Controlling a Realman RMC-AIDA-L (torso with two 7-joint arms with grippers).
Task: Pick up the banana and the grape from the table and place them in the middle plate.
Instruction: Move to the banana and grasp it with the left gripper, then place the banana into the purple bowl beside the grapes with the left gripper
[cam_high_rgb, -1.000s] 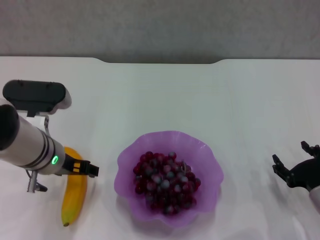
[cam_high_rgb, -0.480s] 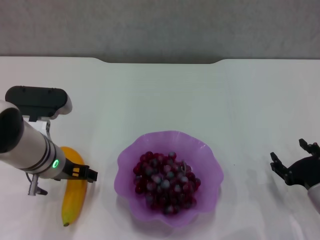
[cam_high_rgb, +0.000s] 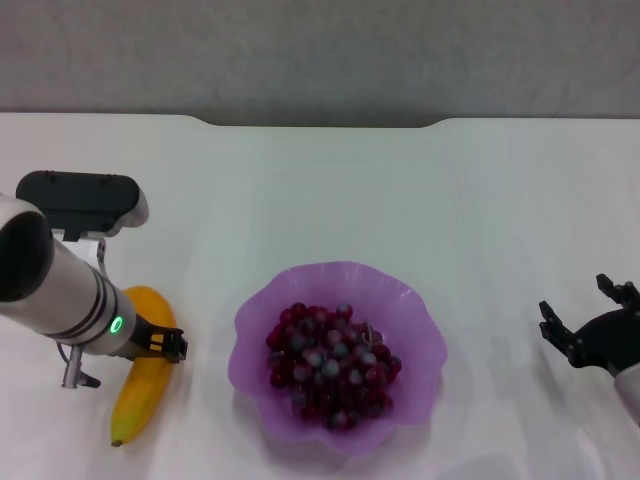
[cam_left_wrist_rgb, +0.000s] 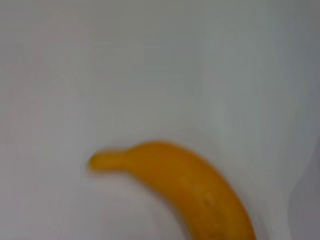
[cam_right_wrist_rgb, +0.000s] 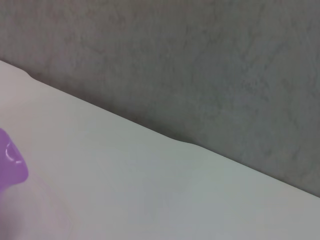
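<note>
The yellow-orange banana lies on the white table at the near left, tilted with its lower tip toward the table's front edge. My left gripper is down across the banana's middle and starting to close on it; the banana still rests on the table. The left wrist view shows the banana close up, with no fingers in sight. The bunch of dark red-purple grapes sits inside the light-purple scalloped plate at the centre. My right gripper is open and empty at the near right.
The table's far edge has a notch, with a grey wall behind it. A piece of the plate's purple rim shows in the right wrist view, along with bare tabletop.
My left gripper has sunk slightly onto the banana. The banana has pivoted, its lower tip swinging to the left. The right gripper has barely moved.
</note>
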